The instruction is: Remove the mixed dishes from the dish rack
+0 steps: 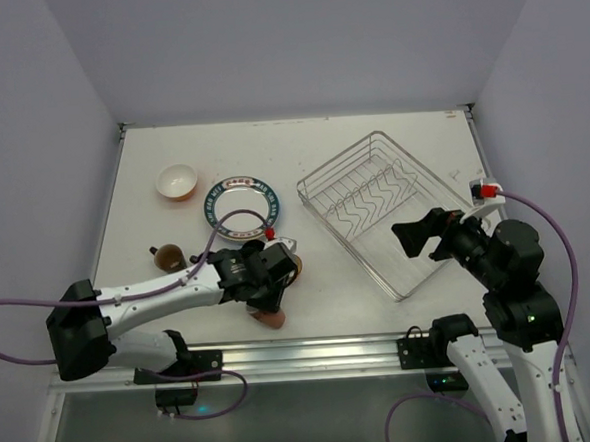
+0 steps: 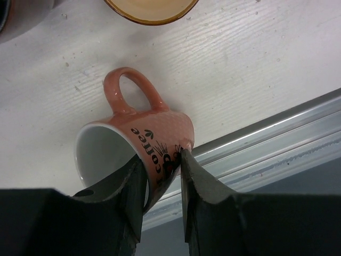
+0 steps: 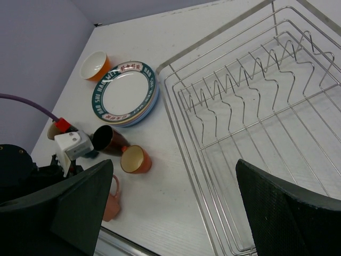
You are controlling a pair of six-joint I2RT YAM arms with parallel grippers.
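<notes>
White tabletop, plain grey walls on three sides.

Left gripper: we log it still closing on the pink mug. One finger is inside the mouth and the other is on the lettered outer wall. The jaws are more than the wall's thickness apart. The mug is tilted, with its handle pointing away from the gripper. We cannot tell whether it touches the table. It is at the near edge, just beside the metal rail. The rim of an orange mug lies just past the handle, not touching it.

Right gripper: jaws spread wide, gripping nothing, hanging above the near side of the rack.

The rack sits on the right half of the table, turned at an angle. Its far corner is near the far wall. The plates are stacked left of it, patterned rim on top, close to the rack's corner but apart from it. The bowl lies beyond them. A brown mug lies near the stack. A bare strip of table runs between the mugs and the rack's left rim, and another runs along the far wall.
</notes>
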